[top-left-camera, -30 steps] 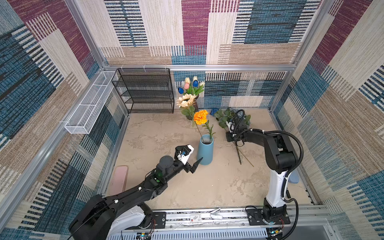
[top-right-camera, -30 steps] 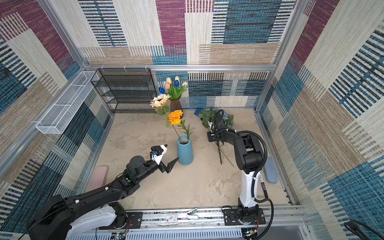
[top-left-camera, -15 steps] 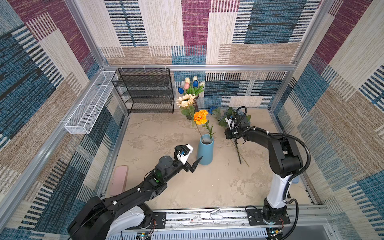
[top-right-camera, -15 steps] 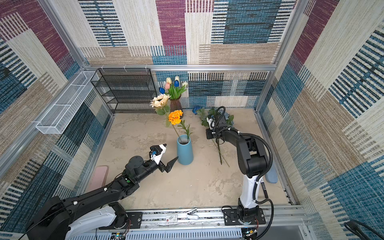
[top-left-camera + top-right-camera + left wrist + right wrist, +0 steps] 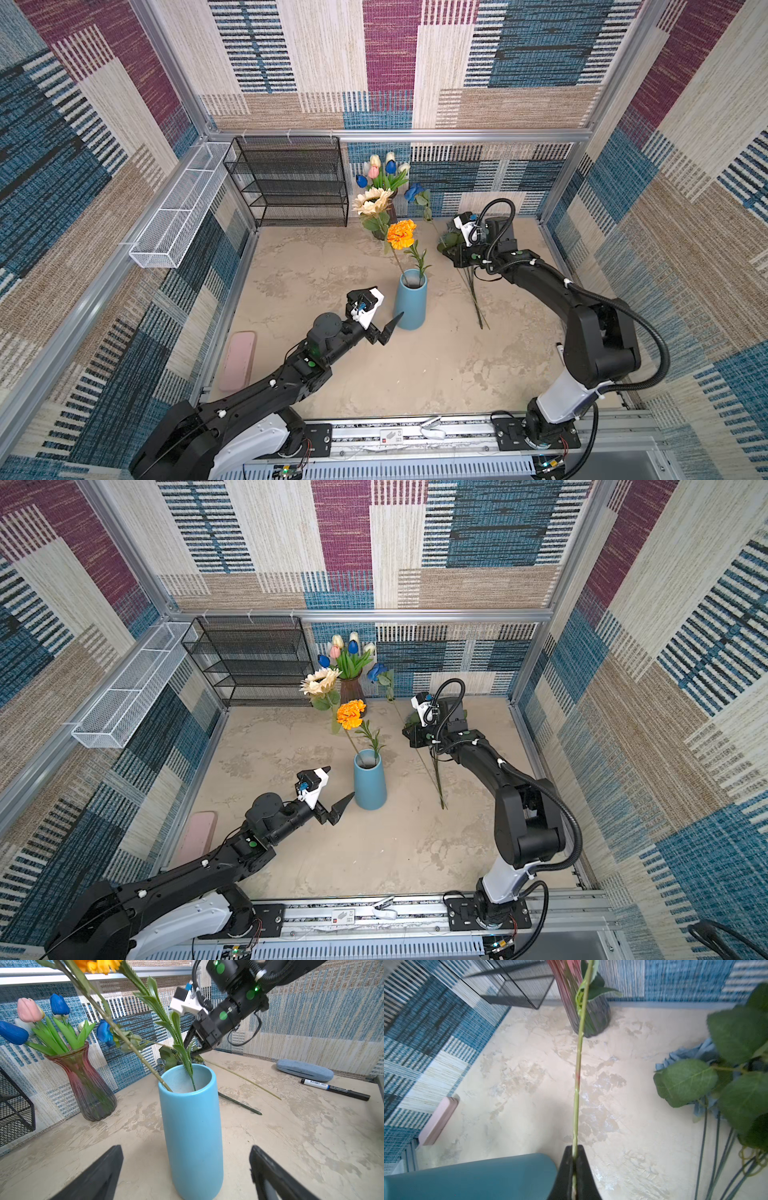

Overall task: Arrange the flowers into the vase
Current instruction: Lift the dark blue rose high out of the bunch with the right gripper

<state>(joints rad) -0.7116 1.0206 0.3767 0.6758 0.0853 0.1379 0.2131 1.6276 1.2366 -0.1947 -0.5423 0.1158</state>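
Green stem (image 5: 578,1076), pinched by right end effector (image 5: 574,1150), exits frame.

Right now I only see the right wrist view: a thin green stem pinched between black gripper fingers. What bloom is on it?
Observer: The right gripper holds a bright blue artificial rose by that stem.
Operator: What's arranged so far?
Observer: The tall light blue cylindrical vase holds one orange ruffled flower and one cream sunflower.
Operator: And the other arm?
Observer: The left gripper is open and empty, facing that vase.
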